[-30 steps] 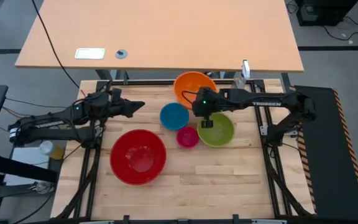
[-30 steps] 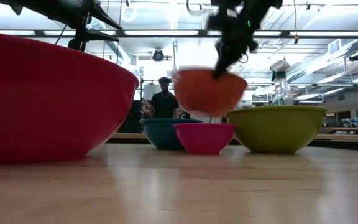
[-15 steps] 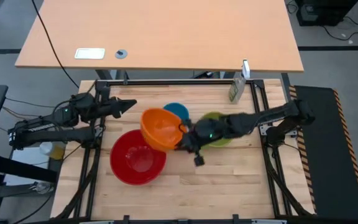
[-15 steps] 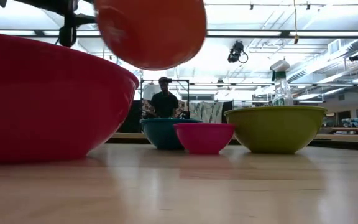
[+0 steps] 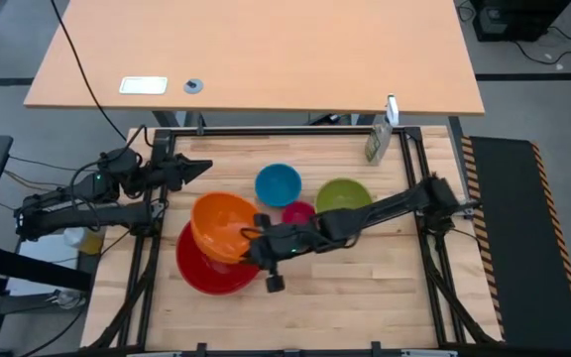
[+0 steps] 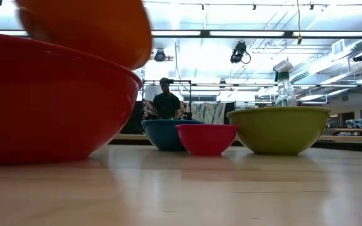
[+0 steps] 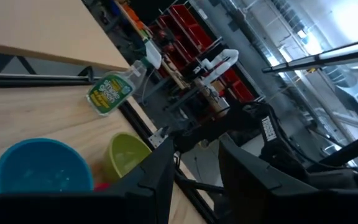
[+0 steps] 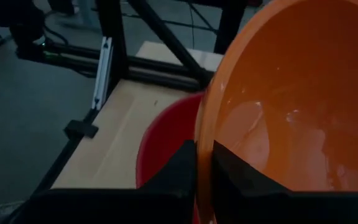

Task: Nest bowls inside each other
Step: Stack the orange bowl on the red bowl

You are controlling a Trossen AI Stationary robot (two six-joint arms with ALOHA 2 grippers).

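An orange bowl (image 5: 222, 224) hangs tilted over the far part of the big red bowl (image 5: 216, 270), with my right gripper (image 5: 257, 239) shut on it. In the low view the orange bowl (image 6: 87, 30) shows above the red bowl's rim (image 6: 55, 56). The blue bowl (image 5: 279, 184), small pink bowl (image 5: 297, 211) and green bowl (image 5: 343, 197) stand on their bases on the table. My left gripper (image 5: 206, 165) stands open at the far left, holding nothing. My right gripper pinches the orange bowl's rim (image 8: 204, 149) on the side toward the table's right, one finger (image 8: 180, 169) outside the wall and one finger (image 8: 241, 177) inside. The fingers come from the table's right, slanting down. The bowl is lifted, tilted, above the red bowl.
A green spray bottle (image 5: 376, 145) stands at the far right corner of the wooden table (image 5: 365, 288). The table's near right part lies bare. A black frame rail (image 5: 266, 131) runs along the far edge. A person (image 6: 165, 100) stands in the room beyond.
My right gripper has swung from the far middle of the table toward the near left, carrying the orange bowl past the blue and pink bowls to above the red bowl; the bowl has tipped. My left gripper has drawn back a little toward the left edge.
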